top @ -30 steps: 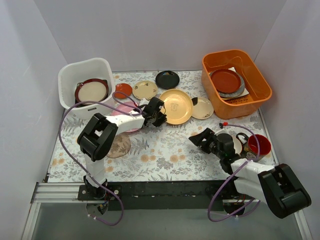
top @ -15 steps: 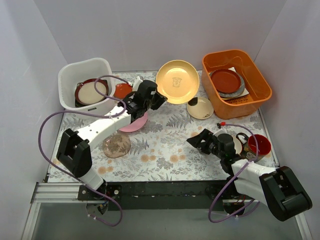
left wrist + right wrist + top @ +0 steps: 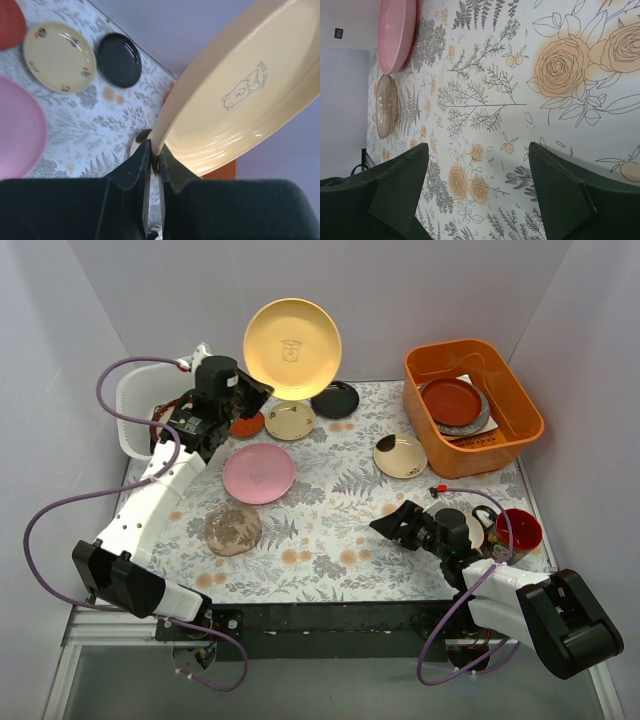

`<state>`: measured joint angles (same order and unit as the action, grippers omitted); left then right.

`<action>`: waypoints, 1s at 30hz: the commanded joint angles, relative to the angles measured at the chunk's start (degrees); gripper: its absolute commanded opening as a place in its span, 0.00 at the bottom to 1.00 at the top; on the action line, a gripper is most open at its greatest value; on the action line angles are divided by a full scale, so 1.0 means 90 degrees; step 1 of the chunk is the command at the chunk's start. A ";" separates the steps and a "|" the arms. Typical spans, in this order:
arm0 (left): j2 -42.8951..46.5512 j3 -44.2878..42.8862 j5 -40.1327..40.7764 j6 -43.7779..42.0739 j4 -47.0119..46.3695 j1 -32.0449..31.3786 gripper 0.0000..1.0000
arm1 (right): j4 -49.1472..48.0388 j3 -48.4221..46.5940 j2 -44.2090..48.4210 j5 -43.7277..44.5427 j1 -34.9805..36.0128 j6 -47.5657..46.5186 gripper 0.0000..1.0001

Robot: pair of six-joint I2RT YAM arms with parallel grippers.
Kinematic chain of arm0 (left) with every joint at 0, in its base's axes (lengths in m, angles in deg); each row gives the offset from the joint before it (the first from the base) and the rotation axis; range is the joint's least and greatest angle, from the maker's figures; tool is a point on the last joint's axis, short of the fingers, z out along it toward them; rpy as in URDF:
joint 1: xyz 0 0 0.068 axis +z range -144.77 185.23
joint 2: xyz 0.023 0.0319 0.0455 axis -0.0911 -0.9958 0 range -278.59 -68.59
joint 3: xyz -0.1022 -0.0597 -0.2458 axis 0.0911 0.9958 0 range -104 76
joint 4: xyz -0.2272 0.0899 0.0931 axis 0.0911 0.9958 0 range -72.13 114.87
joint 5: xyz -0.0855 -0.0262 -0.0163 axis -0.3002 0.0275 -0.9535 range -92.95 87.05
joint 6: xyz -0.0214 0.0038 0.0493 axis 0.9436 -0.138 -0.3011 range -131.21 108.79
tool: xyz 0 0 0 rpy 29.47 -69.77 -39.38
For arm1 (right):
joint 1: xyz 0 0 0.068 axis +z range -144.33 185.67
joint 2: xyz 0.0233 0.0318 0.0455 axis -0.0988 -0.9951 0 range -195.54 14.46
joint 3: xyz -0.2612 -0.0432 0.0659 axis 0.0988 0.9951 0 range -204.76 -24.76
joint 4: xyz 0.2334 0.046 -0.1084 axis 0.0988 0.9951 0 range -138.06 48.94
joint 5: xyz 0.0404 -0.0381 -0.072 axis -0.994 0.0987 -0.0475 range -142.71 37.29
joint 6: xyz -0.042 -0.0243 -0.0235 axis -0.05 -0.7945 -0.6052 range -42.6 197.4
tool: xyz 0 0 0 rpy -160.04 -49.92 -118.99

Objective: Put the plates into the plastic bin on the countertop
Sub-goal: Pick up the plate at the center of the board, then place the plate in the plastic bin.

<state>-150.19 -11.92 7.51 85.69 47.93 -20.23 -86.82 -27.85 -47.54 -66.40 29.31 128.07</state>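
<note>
Overhead plus wrist close-ups; common countertop [image 3: 330,520]

Plastic bin [image 3: 130,430] left — tub [image 3: 523,412] right; plates [image 3: 258,473] between.

Plates around the plastic bin [image 3: 127,408] on the fern-printed tabletop [image 3: 330,530]

Large yellow plate [image 3: 292,348] with a small animal print, held clear of the tabletop, tilted with its face toward the overhead view, pinched at the lower rim in the left end effector [image 3: 154,159]. White plastic bin at the far left corner, only partly in view, with the dark red rim of a plate [image 3: 158,427] showing inside. Flat on the tabletop: pink plate [image 3: 258,473] near the bin; brownish floral plate [image 3: 232,530] nearer the front edge; orange-red plate [image 3: 246,426], beige plate [image 3: 290,420] and black plate [image 3: 335,400] in a row toward the far edge; cream plate [image 3: 400,456] right of centre.
</note>
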 commanded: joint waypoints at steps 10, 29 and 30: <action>0.0444 -0.0934 -0.1111 -0.0913 0.1229 0.2094 0.00 | -0.0595 0.0627 -0.0191 -0.0178 0.0000 -0.0093 0.90; -0.0269 -0.0222 -0.2266 -0.1148 0.1103 0.4478 0.00 | -0.1357 0.0695 -0.0933 -0.0461 0.0000 0.0043 0.89; -0.0279 -0.0038 -0.2237 -0.1148 0.0987 0.4546 0.00 | -0.1357 0.0695 -0.0943 -0.0451 0.0000 0.0043 0.89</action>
<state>-153.10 -14.94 -11.09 76.08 59.73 19.16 -96.33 -27.83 -55.41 -69.85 29.31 128.46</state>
